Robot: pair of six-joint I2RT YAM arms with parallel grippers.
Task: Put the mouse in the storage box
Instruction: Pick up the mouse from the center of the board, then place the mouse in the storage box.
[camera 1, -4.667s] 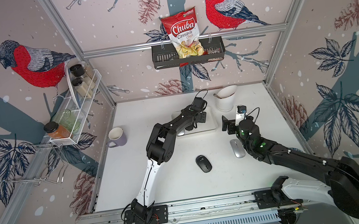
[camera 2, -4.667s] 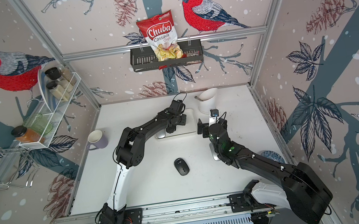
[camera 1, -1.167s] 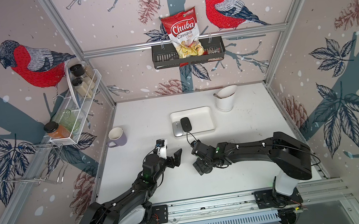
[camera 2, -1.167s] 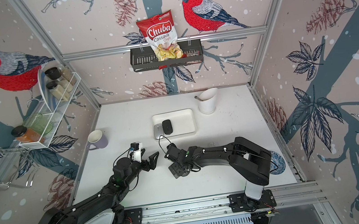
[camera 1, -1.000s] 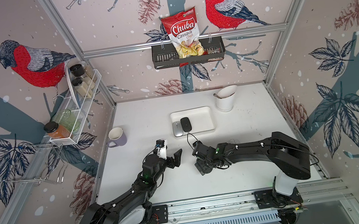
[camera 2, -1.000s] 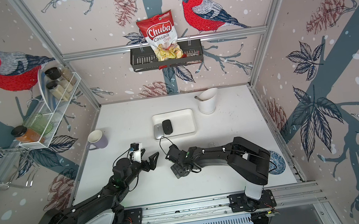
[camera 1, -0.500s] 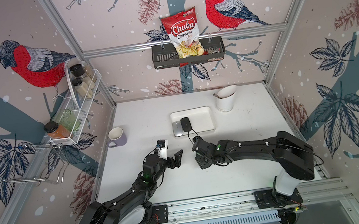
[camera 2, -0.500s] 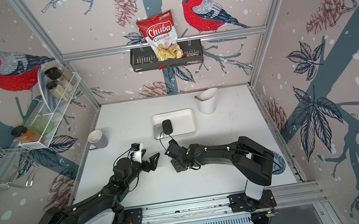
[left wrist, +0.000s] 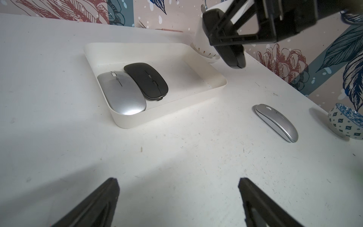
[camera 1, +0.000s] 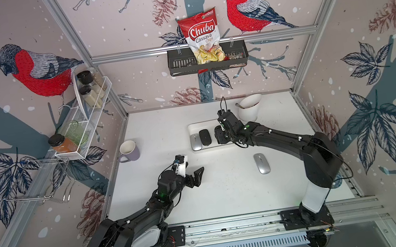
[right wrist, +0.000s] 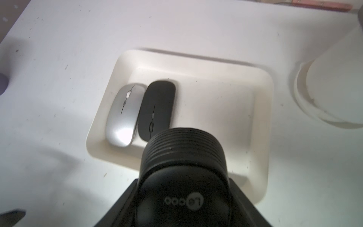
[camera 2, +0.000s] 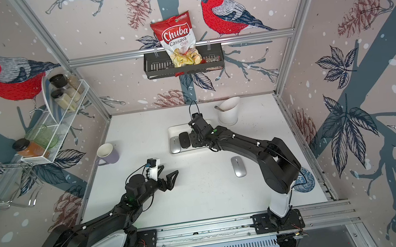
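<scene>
A scuffed white tabletop (camera 1: pixel 227 193) fills an aluminium-framed booth papered with red bullfinches and pinecones. The right claw (camera 1: pixel 220 137) is clenched on a black ribbed mouse (right wrist: pixel 184 184), held above the shallow white plastic storage box (right wrist: pixel 261 118). The mouse's white logo shows "coo" and a circled letter. Just beside the claw, a silver mouse (camera 1: pixel 195 142) and a flat black mouse (camera 1: pixel 205 137) lie touching in the box. Another silver mouse (camera 1: pixel 261 163) lies on the table, back toward that arm's base. The left claw (left wrist: pixel 177 182) hangs spread and empty. Beyond the right claw, a red bag (camera 1: pixel 202 37) reads "Chuba Cassava Chips".
</scene>
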